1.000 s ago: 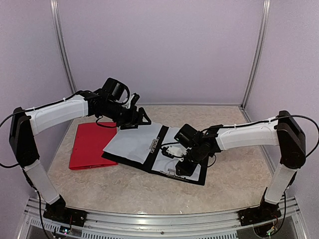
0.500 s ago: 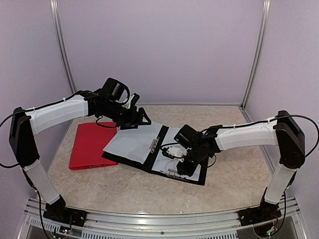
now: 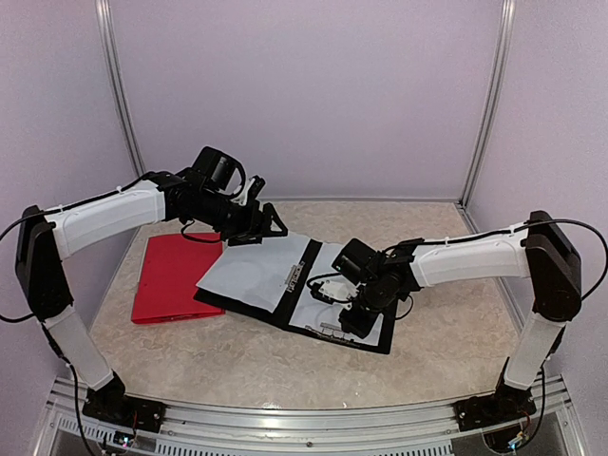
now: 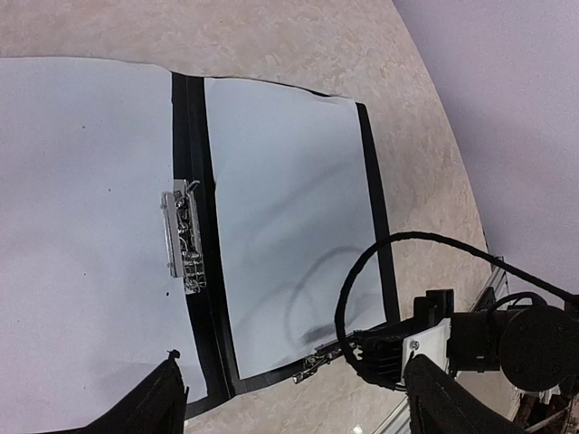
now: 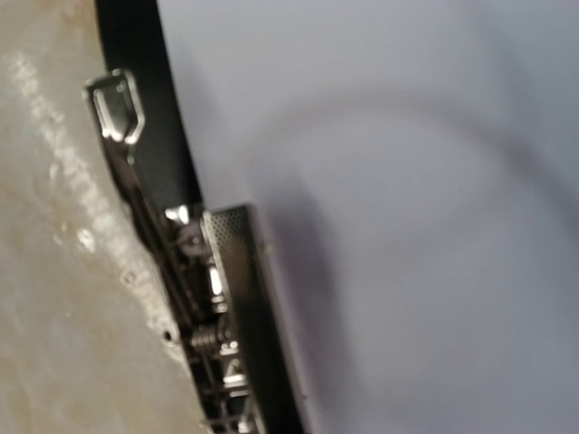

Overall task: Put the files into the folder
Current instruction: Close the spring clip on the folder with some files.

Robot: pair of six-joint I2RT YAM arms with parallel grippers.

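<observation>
A black folder (image 3: 237, 306) lies open and flat in the middle of the beige counter (image 3: 446, 332). One white file (image 3: 249, 275) covers its left half and a second file (image 3: 328, 302) covers its right half, on either side of the metal ring mechanism (image 4: 184, 237) along the spine. A closed red folder (image 3: 176, 275) lies just left of it, with the left file's corner overlapping its edge. The left claw (image 3: 264, 224) hangs above the far corner of the left half, clear of the paper, and its fingers (image 4: 158, 402) are spread wide with nothing between them. The right claw (image 3: 350, 318) is down low over the near edge of the right-hand file, right beside a small metal clip (image 5: 181, 298) on the folder's border. Whether that claw is spread or pressed together I cannot tell, as the wrist view shows only clip, black border and blurred white paper.
</observation>
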